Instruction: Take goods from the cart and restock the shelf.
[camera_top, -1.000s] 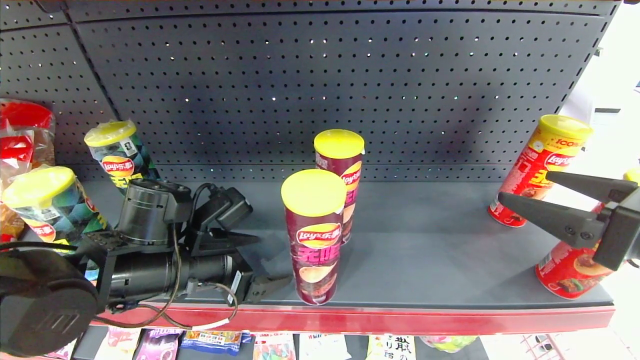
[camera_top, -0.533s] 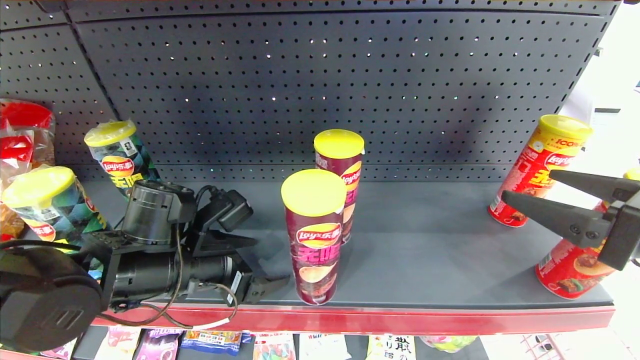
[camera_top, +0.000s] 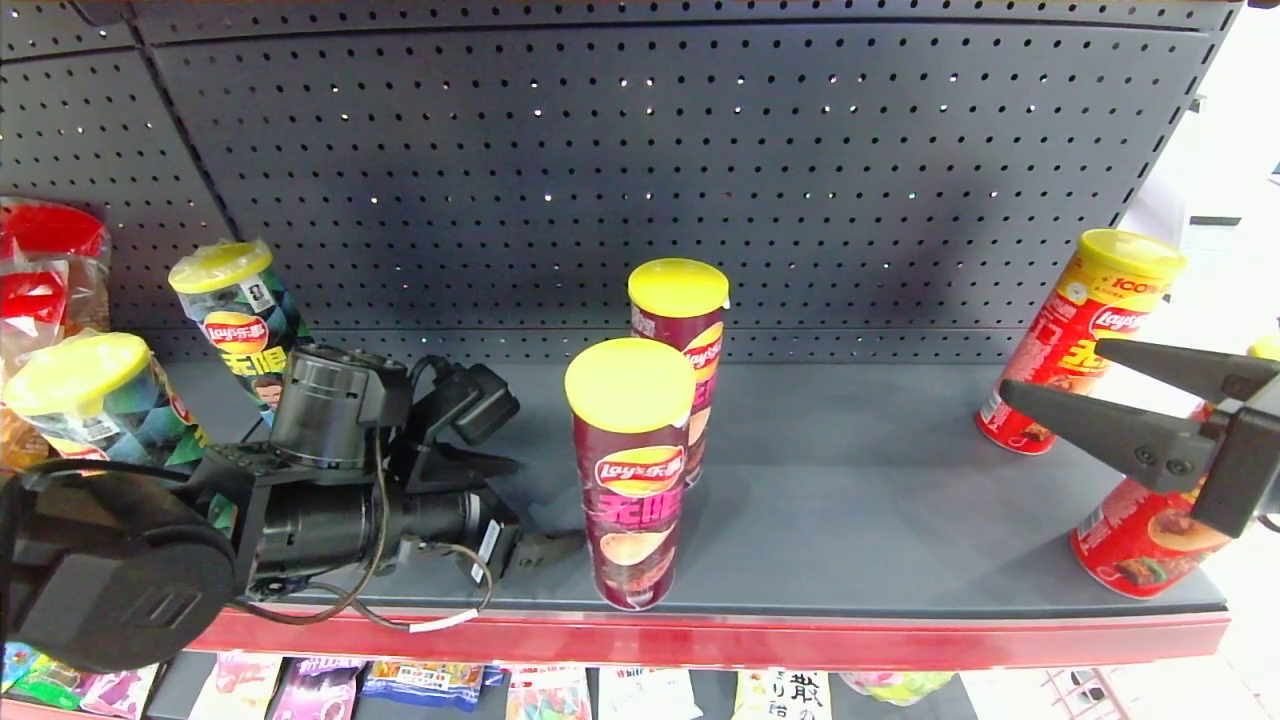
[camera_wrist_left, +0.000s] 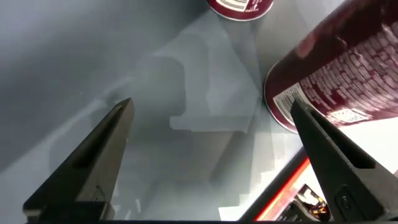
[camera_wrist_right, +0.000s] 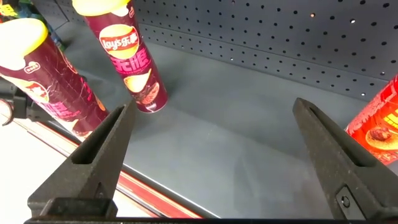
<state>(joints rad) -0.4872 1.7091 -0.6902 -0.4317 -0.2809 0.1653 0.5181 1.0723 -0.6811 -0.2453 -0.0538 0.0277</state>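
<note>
Sliding slightly right along the shelf, the left gripper is nearing the maroon chip can standing at the shelf's near edge, its jaws gaping wide and empty. The right gripper is hovering wide open and empty beside the far red can.

Left arm held level, jaws spread wide; right arm level, jaws spread.

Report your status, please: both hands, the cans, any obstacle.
Left hand open, empty, beside front purple can. Right hand open, empty, by rear red can. Front purple can upright at shelf edge, rear purple can close behind.
</note>
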